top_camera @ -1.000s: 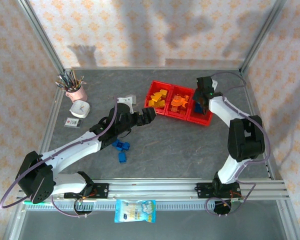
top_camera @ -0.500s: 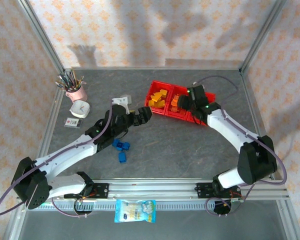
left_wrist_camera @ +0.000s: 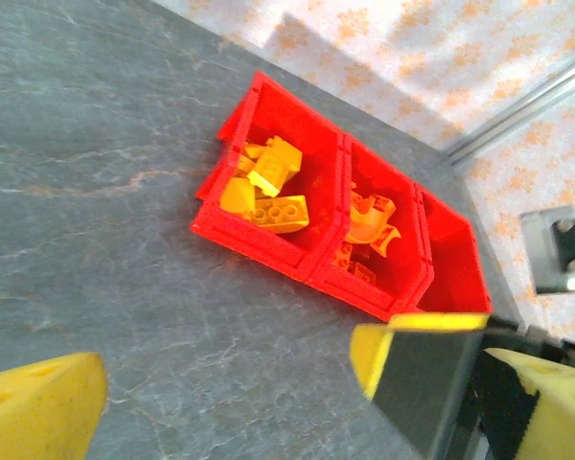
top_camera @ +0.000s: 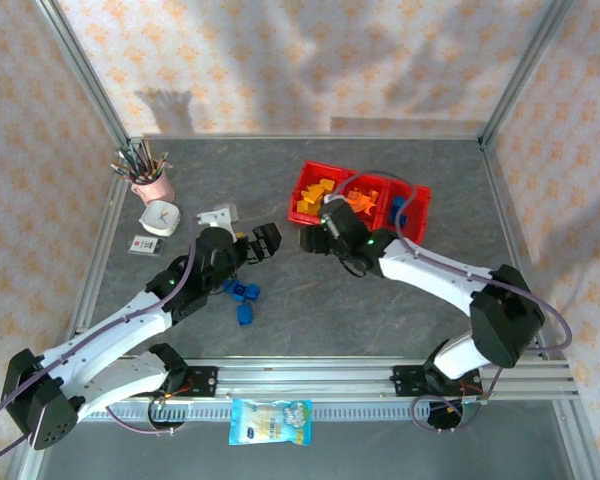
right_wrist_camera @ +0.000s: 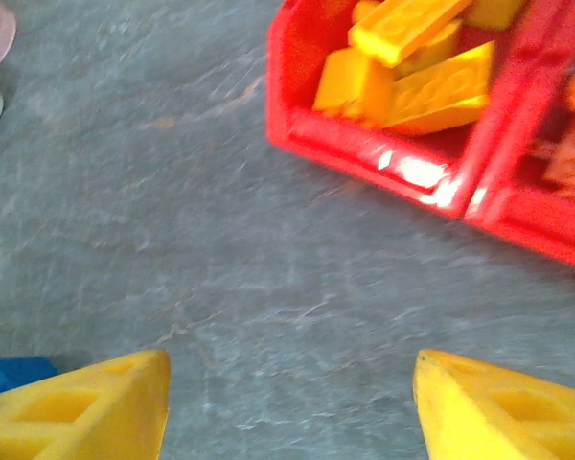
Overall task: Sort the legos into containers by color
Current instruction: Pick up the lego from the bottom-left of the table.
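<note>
Hazard: left gripper point(left_wrist_camera: 211, 383) and right gripper point(right_wrist_camera: 287, 402), both wide open and empty, seemingly close together near the blue bricks point(top_camera: 243, 300); the arms could collide.

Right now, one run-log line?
left gripper: open, empty | right gripper: open, empty | blue legos: loose on table | red tray: yellow legos, orange legos inside

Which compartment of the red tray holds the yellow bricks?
The end compartment nearest the pink pen cup, leftmost in the overhead view. Its neighbour, the middle one, holds orange bricks instead.
</note>
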Tool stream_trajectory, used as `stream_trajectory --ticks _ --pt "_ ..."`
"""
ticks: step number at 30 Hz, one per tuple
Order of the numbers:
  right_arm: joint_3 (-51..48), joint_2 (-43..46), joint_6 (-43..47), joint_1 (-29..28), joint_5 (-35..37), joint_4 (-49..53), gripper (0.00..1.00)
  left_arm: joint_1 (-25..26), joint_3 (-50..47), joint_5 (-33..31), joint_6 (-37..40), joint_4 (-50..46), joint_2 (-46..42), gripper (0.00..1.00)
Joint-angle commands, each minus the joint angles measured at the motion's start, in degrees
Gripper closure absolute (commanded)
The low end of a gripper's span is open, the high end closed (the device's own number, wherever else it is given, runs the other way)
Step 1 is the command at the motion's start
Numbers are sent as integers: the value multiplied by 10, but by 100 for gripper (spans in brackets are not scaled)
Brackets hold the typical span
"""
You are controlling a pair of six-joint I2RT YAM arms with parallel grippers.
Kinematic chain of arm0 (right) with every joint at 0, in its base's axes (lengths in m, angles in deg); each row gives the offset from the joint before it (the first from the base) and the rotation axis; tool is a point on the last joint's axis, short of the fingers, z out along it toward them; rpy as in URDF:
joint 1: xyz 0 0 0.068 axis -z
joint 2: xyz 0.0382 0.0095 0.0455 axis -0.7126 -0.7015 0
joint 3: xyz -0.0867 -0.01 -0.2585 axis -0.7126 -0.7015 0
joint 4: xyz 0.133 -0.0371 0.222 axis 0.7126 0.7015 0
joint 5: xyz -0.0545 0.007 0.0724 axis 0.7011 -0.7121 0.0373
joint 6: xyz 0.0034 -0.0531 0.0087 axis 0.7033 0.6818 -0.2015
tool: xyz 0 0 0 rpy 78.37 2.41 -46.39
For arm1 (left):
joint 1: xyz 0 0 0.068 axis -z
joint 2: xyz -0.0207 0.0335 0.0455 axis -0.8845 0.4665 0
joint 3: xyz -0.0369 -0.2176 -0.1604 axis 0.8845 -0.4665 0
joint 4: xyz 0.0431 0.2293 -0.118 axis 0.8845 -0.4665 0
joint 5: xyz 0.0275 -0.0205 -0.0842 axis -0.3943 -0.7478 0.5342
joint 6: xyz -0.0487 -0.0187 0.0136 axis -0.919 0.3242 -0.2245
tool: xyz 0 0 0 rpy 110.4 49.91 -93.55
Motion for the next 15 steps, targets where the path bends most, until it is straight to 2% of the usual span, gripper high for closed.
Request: stream_trajectory --ticks 1,7,15 --pt "21 -41 -20 -35 5 -37 32 0 -16 -46 -13 -54 -33 1" --pt "78 -133 -33 -95 -14 -64 27 -4 -31 -75 -30 -105 -82 1" --pt "172 -244 -31 -122 -46 -76 25 -11 -20 -113 -53 -186 -135 1"
